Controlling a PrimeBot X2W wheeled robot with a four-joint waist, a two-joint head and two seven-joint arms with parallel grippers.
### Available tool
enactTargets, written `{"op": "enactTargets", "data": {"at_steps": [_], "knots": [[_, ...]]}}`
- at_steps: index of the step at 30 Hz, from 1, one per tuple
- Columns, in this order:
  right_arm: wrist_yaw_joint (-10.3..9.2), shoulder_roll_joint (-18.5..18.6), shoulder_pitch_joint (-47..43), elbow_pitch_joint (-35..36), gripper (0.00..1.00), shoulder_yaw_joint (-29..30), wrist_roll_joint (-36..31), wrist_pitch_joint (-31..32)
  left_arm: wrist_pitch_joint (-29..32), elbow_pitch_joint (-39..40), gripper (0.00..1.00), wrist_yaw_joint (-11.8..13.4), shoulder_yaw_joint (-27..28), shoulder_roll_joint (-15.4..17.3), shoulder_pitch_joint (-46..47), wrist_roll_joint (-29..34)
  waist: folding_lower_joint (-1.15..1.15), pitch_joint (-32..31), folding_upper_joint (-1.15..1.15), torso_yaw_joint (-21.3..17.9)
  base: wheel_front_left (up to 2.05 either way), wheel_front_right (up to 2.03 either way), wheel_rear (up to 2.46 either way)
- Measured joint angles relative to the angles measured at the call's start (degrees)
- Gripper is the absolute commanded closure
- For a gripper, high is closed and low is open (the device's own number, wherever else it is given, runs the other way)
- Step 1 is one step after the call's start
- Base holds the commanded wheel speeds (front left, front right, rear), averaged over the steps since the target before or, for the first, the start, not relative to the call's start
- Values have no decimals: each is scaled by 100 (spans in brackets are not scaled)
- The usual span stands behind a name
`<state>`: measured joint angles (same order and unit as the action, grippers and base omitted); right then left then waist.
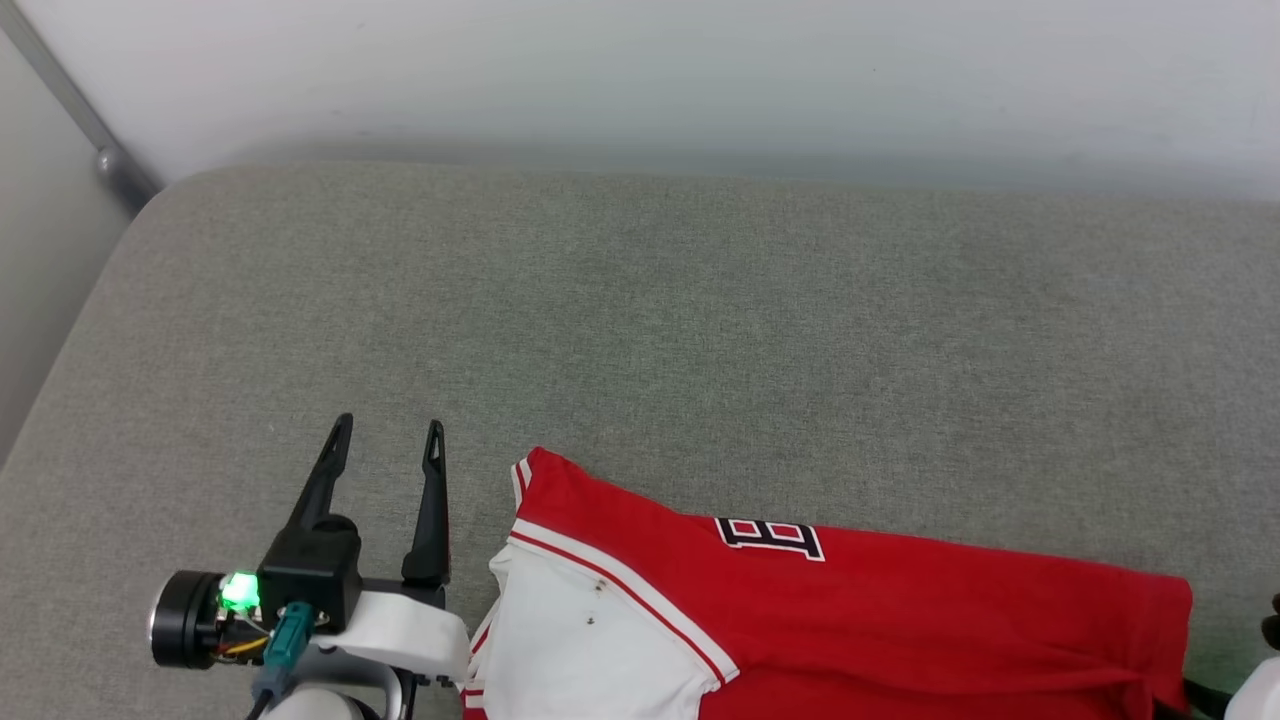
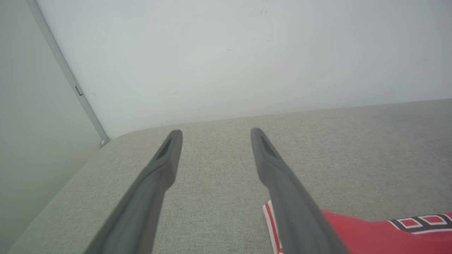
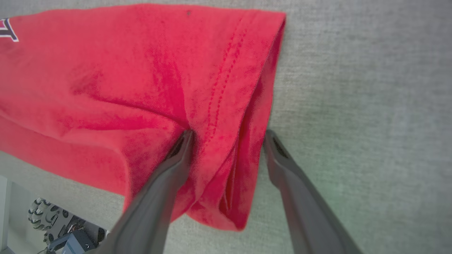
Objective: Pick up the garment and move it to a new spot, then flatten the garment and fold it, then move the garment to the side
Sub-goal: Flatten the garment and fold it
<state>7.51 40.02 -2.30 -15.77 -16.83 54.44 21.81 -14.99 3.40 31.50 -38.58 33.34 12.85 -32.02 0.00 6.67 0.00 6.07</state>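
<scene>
The garment (image 1: 900, 610) lies on the grey cushion at the lower right of the head view. It is red, with a white sleeve (image 1: 570, 640) and part of a black print showing. My left gripper (image 1: 390, 425) is open just left of the sleeve edge with nothing between its fingers. In the left wrist view the left gripper (image 2: 215, 131) points over bare cushion, with the garment (image 2: 370, 233) at lower right. My right gripper (image 3: 229, 133) is open and straddles the hem end of the garment (image 3: 123, 70). One of its fingers (image 3: 176, 158) presses into the bunched fabric.
The grey cushioned surface (image 1: 640, 330) stretches far and left of the garment, up to a white wall (image 1: 640, 70). Its rounded corner and a metal rail (image 1: 110, 150) are at far left. The near edge of the cushion, with the robot's base parts (image 3: 53, 225) below it, shows in the right wrist view.
</scene>
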Motion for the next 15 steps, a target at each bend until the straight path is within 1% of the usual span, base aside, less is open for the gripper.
{"op": "enactTargets", "data": {"at_steps": [4, 11, 12, 13, 14, 15], "knots": [[-13, -88, 13, 42, 0, -121, 78, 257, 0, -38, 0, -213, 515, -434, -400, 431, 0, 38, 0, 24, 0, 0, 0], [-40, -157, 121, 43, 0, -279, 45, 436, 0, -176, 0, -546, 1385, -1124, -942, 1169, 0, 30, 0, 6, 0, 0, 0], [-41, -156, 148, 40, 12, -312, 45, 481, 0, -185, 0, -599, 1495, -1221, -1016, 1251, 0, 18, 0, 1, 0, 0, 0], [-42, -155, 175, 36, 84, -339, 46, 527, 0, -194, 0, -646, 1605, -1296, -1086, 1356, 0, 4, 0, -6, 0, 0, 0], [-42, -153, 190, 35, 100, -359, 52, 566, 0, -192, 0, -684, 1733, -1386, -1156, 1459, 0, -14, 0, -14, 0, 0, 0], [-42, -153, 204, 36, 100, -377, 69, 586, 0, -187, 0, -736, 1830, -1470, -1219, 1544, 0, -32, 0, -21, 0, 0, 0]]}}
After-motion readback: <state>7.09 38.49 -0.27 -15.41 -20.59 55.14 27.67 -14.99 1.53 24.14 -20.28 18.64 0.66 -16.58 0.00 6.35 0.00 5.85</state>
